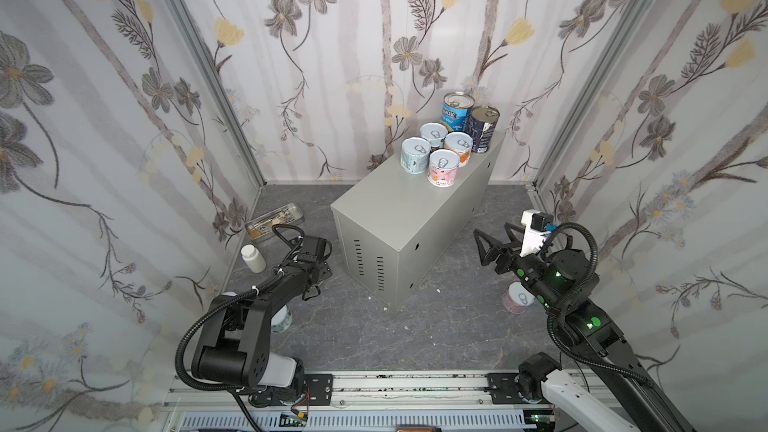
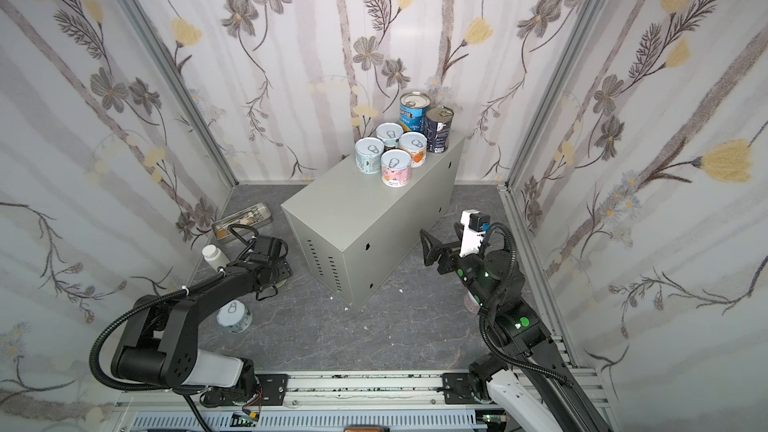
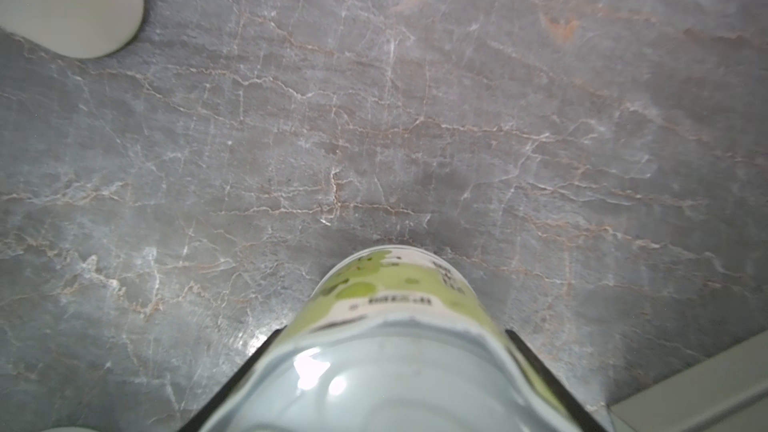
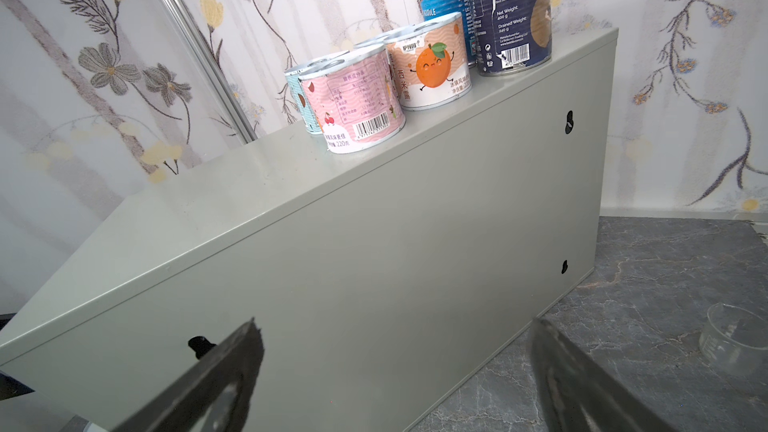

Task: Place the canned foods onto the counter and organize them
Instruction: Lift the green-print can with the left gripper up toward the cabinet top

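Bright even light; glare on green can [image 3: 395, 351]; foreground blurred.

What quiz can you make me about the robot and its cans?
1. How many cans stand on the counter?
2. True or false: the right hand holds a can.
3. The can gripped by the left hand has a label that is mostly: A pink, B green, C orange.
Key: 1 six; 2 false, it is open and empty; 3 B.
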`<state>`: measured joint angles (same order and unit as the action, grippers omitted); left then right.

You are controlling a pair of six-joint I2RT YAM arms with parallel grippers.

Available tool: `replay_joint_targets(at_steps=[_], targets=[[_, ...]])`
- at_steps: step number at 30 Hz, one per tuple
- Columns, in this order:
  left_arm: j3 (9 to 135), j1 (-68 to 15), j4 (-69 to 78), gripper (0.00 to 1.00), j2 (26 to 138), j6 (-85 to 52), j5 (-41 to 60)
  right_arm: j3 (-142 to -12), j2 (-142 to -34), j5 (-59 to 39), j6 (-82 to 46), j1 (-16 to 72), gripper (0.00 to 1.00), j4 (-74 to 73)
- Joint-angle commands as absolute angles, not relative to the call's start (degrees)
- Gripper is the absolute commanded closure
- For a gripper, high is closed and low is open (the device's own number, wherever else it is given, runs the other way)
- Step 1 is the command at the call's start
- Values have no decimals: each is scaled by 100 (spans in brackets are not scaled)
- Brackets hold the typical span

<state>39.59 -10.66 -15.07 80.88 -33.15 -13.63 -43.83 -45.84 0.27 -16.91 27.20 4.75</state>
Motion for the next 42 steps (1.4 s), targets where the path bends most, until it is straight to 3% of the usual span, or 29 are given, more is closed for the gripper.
replay_joint_targets(at_steps=[1, 9, 18, 32, 42], targets=[[4073, -1046, -1475, 43, 7776, -3228, -1371, -4393, -4708, -26, -1732, 2725, 0, 240], [4788, -801, -2160, 44, 6961, -2919, -1164, -4471, -4748, -26, -1767, 2716, 0, 308], [6920, -765, -3634, 44, 6588, -2052, -1110, -4632, -4645, -62, -1854, 2716, 0, 724], [10968, -1370, -5437, 44, 7804, -1340, -565, -4851, -4666, 19, -1846, 2716, 0, 1140], [12656, -2394, -5654, 45, 8929, -1474, -945, -4819, -4761, 11, -1854, 2716, 0, 1126]])
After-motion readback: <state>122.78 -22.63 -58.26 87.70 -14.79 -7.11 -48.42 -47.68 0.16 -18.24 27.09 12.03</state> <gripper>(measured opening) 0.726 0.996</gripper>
